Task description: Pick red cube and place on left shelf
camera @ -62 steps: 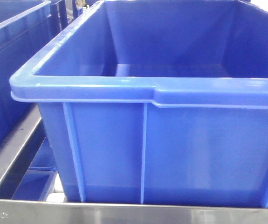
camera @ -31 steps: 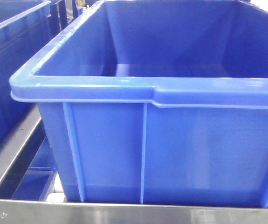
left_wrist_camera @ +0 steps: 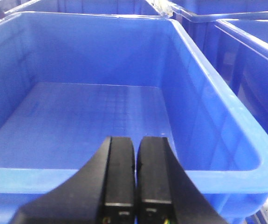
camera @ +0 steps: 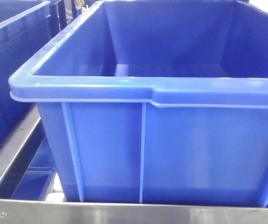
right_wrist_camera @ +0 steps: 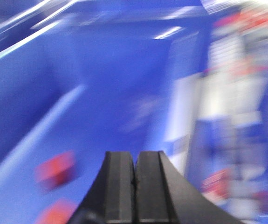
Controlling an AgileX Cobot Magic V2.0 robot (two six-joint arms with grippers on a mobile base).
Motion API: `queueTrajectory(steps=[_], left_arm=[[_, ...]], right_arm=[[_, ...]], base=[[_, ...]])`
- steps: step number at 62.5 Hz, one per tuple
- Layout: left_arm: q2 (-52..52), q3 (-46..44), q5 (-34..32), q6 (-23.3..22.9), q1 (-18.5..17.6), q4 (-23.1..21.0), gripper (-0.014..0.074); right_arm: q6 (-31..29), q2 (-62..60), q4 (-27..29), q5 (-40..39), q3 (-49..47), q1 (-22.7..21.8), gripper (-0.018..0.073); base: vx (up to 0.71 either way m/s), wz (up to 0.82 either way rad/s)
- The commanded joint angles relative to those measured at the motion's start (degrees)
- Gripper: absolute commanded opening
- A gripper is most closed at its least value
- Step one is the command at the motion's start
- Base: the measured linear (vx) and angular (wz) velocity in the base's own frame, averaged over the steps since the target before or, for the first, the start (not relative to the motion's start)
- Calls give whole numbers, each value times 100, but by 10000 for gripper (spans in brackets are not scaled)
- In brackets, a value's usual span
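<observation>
A blurred red cube (right_wrist_camera: 55, 170) lies on a blue floor left of my right gripper (right_wrist_camera: 134, 156), and a second red block (right_wrist_camera: 57, 213) lies below it at the frame's edge. The right gripper is shut and empty, with the whole right wrist view smeared by motion. The steel shelf (camera: 124, 212) carries a large deep-blue ribbed crate (camera: 171, 140). My left gripper (left_wrist_camera: 136, 142) is shut and empty, just above the near rim of an empty blue crate (left_wrist_camera: 217, 140). No red cube shows in the front or left wrist views.
A second blue crate (camera: 8, 70) stands to the left on the shelf, with a gap and a steel rail (camera: 12, 154) between them. More blue crates (left_wrist_camera: 259, 51) stand to the right in the left wrist view. Blurred white and red shapes (right_wrist_camera: 217, 182) fill the right of the right wrist view.
In the front view the crate has drifted a hair to the left. Nothing else differs.
</observation>
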Motion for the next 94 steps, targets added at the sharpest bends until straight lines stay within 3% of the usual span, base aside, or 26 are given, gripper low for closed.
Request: queueTrajectory(steps=[1,8,16,28,48,61,94], left_arm=[[-70,136,-446,-31,-31,-21,101],[-70,136,-446,-31,-31,-21,101],[-70,136,-446,-31,-31,-21,101],[-70,136,-446,-31,-31,-21,101],[-70,136,-446,-31,-31,-21,101],[-70,136,-446,-31,-31,-21,101],[-70,136,-446,-31,-31,-21,101]], right_arm=[[-10,-267,101,-661,81,-445,53],[-10,-669,185,-657,435,-931,53],[-10,-929,335,-716,819,-1154,53],[-10,-922,369,-1160,1405,-1153,53],[-95,-922,279,-1046,1385,-1142,53],[-723,-922,718,-1046,1385,-907,53],[-729,-922,718,-974,1385,-900,53]], base=[[0,0],[0,0],[0,0],[0,0],[0,0],[0,0],[0,0]])
